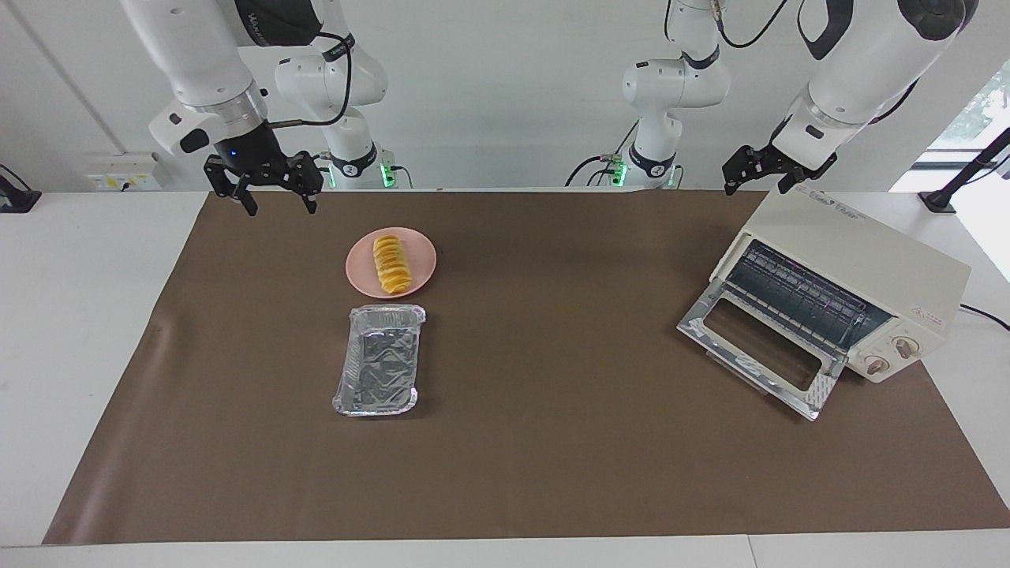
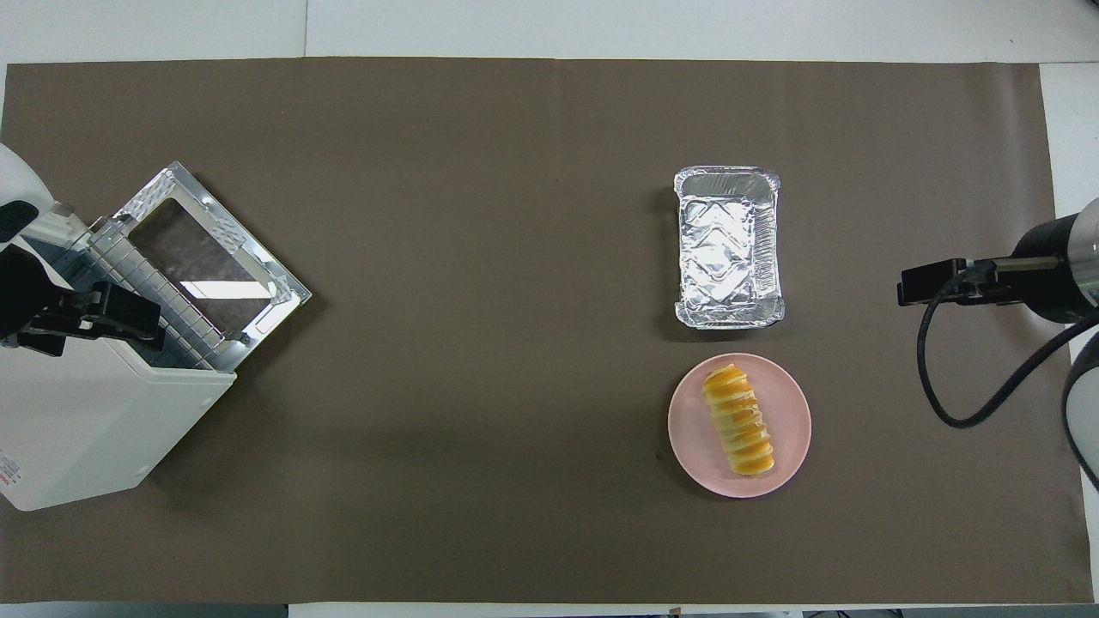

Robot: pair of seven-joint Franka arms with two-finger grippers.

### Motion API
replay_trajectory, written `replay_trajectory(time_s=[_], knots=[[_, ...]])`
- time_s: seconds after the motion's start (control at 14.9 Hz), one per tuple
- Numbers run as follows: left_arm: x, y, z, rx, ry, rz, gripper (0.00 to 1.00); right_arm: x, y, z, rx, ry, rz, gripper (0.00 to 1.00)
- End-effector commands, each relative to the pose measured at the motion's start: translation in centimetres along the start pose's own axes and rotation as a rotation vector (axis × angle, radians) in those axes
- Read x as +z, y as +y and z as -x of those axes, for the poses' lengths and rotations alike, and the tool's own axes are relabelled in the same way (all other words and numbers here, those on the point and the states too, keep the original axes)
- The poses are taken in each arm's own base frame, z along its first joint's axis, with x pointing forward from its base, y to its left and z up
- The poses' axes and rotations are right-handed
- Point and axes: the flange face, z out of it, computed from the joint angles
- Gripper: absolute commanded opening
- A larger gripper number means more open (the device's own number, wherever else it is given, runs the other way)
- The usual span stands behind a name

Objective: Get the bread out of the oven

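facing view: the oven [image 1: 836, 292] stands at the left arm's end of the counter [image 1: 79, 260], on the brown mat [image 1: 552, 442]. its drop-down door [image 1: 761, 347] is fully lowered, glass window facing up, and the wire rack [image 1: 797, 296] is visible inside the cavity with nothing seen on it. two round knobs [image 1: 892, 355] sit on the front panel beside the door.

the bread [image 1: 392, 264] lies on the round pink plate [image 1: 418, 272], well apart from the oven, toward the right arm's end of the counter. the loaf rests lengthwise within the plate rim. the silver foil tray [image 1: 379, 361] sits just beside the plate, farther from the robots, with nothing in it.

the left pincer [image 1: 769, 170] hangs over the top rear of the oven; its fingers stand apart and hold nothing. the right pincer [image 1: 278, 193] hangs over the mat about midway across its depth, near the edge at the right arm's end; its fingers stand apart and hold nothing.

overhead view: the bread [image 2: 738, 421] lies on the plate [image 2: 790, 429], the tray [image 2: 730, 249] is next to it, and the oven [image 2: 94, 429] has its door [image 2: 215, 257] down.
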Motion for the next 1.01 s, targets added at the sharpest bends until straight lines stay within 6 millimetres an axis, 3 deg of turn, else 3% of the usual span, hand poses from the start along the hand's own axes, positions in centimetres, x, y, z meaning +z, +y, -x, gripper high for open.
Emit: replay_trajectory(time_s=[0.0, 0.94], knots=[[-0.1, -0.2, 0.5, 0.001, 0.017, -0.012, 1.0, 0.2, 0.6, -0.2, -0.045, -0.042, 0.026, 1.0], [-0.1, -0.2, 0.5, 0.001, 0.017, -0.012, 1.0, 0.5, 1.7, 0.4, -0.039, -0.075, 0.04, 1.0]])
